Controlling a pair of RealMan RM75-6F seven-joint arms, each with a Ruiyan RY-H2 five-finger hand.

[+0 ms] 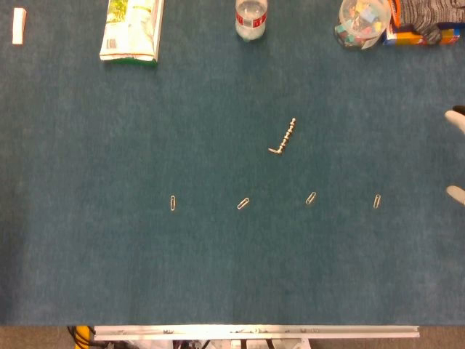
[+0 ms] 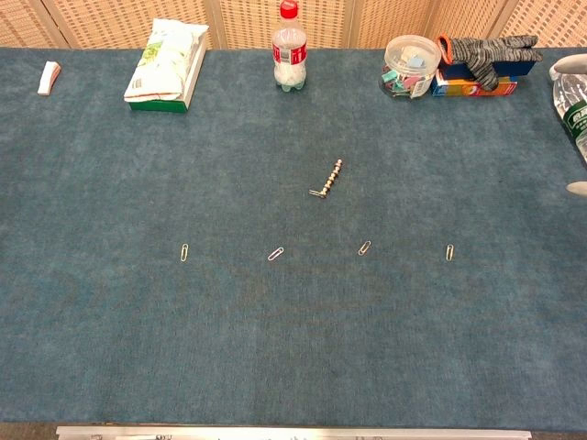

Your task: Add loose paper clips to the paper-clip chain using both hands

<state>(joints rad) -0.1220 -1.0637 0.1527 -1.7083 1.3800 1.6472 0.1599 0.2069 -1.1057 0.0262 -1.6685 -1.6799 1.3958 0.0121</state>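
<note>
A teal, felt-like cloth with a fine nap covers the surface (image 2: 110,330), edged at the near side by a pale metal rail (image 1: 254,331). Near the middle lies the paper-clip chain (image 2: 326,180), a short beaded-looking string of shiny wire links running diagonally, its lower end kinked to the left. Nearer the rail, four loose paper clips lie in a spaced row, well apart from one another and from the chain: the leftmost clip (image 2: 184,252) upright, the second clip (image 2: 275,254) tilted, the third clip (image 2: 364,247) tilted likewise, and the rightmost clip (image 2: 449,252) upright; each is a thin bent-wire loop. Along the far edge stand a crinkled white-and-green packet (image 2: 165,64), a clear plastic bottle (image 2: 289,50) with a red cap, a round clear tub (image 2: 410,66) holding coloured bits, and a knitted grey glove (image 2: 486,50) draped over a blue and orange box (image 2: 472,84). A small white block (image 2: 48,78) lies at the far left. Of the right hand (image 1: 457,156) only pale fingertips (image 1: 456,194) poke in at the right border, touching nothing; whether it is released or clenched cannot be told. The left hand does not show in either view.
</note>
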